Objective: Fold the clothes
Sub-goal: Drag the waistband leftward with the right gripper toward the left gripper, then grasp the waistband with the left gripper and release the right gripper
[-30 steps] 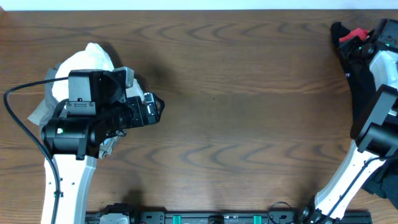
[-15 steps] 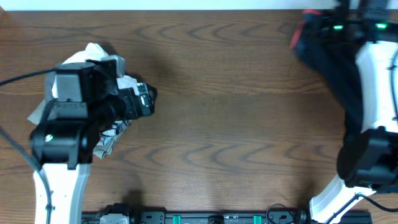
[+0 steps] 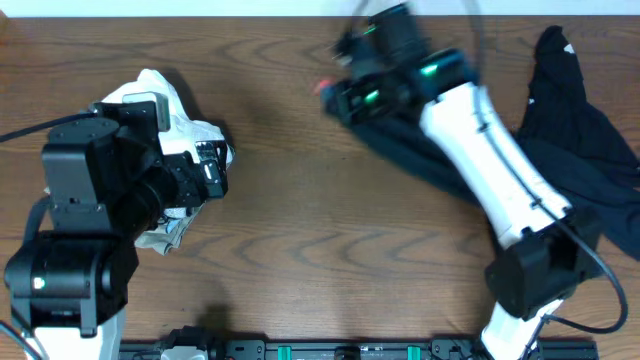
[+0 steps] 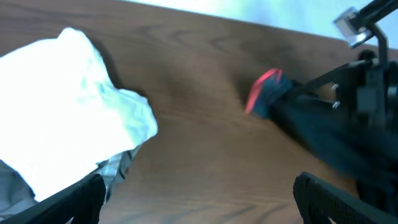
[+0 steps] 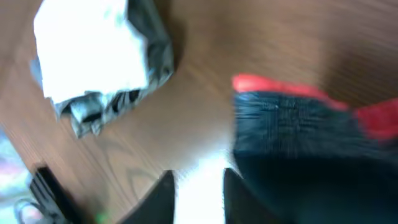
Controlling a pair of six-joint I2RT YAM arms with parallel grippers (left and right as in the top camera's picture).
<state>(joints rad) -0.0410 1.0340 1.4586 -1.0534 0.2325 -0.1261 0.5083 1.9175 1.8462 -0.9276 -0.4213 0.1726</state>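
The black trousers (image 3: 570,140) trail from the far right to the upper middle of the table, a red inside edge (image 3: 326,88) at the leading end. My right gripper (image 3: 343,95) is opening at that end; its wrist view is blurred and shows black cloth with red trim (image 5: 292,118) by the fingers (image 5: 199,183). In the left wrist view the trousers' red end (image 4: 266,92) lies ahead on the right. My left gripper (image 3: 214,168) is open and empty (image 4: 199,186) beside a white garment (image 3: 150,95), which also shows in the left wrist view (image 4: 68,106).
A grey patterned cloth (image 3: 176,232) lies under the white garment at the left, also seen in the right wrist view (image 5: 106,106). Bare wooden table (image 3: 330,230) lies between the two arms. The table's far edge (image 3: 250,12) is close behind the right gripper.
My right arm has swung from the far right corner to the upper middle, dragging the black trousers with it. My left arm has drawn back slightly to the left.
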